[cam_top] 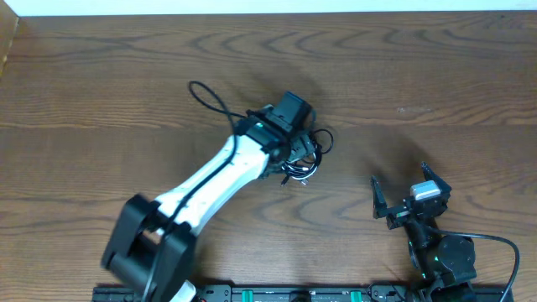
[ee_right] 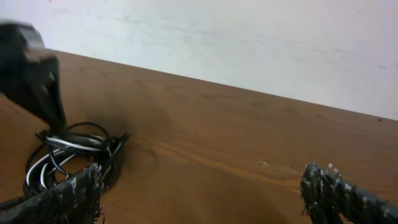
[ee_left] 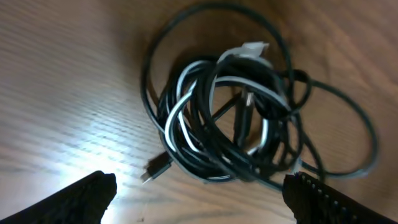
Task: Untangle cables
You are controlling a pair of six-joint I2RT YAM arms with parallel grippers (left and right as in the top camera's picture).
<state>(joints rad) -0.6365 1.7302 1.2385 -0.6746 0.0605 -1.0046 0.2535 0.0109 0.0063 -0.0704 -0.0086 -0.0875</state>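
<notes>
- Right gripper (cam_top: pixel 399 176) is idling near the table's (cam_top: pixel 101 84) front edge, spread wide, empty.
- Left gripper (ee_left: pixel 205 202) is hovering wide open, holding nothing, over the cables (ee_left: pixel 224 118) mid-table.
- Likely best: pinching the tangled white and black cables together.

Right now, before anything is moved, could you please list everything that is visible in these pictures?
table: one, brown wood, under everything
wall: one, white, beyond the table's far edge
white cable: one, white, in the tangle near the table's middle
black cable: count unclear, black, coiled together with the white one
arm wires: two, black, one along each arm
left gripper: one, black, open above the tangle
right gripper: one, black, open, apart from the tangle
</notes>
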